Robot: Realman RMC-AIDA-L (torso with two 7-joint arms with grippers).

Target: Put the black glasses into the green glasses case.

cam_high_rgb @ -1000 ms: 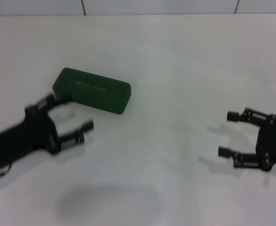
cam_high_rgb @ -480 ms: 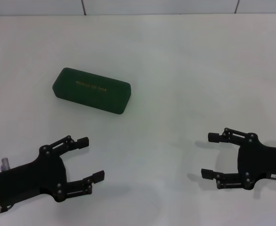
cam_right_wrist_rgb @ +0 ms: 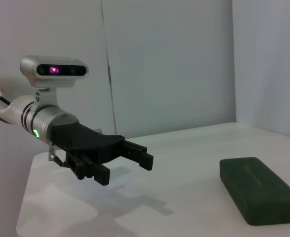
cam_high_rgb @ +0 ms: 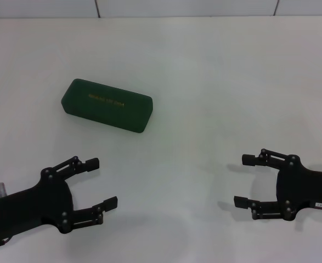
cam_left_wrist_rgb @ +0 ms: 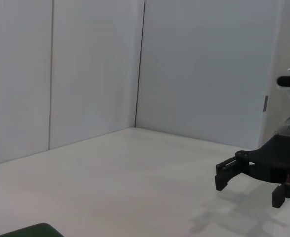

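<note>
Only overhead: closed green glasses case (cam_high_rgb: 106, 106), both open grippers together.

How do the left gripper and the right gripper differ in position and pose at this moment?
The left gripper hovers nearer the closed green glasses case; the right gripper is farther from it. The left one points diagonally toward the table's far side, the right one straight across toward the left arm. Both are black, open and empty.

lab – bare white table (cam_high_rgb: 215, 71) | plain panelled walls (cam_left_wrist_rgb: 85, 69)
</note>
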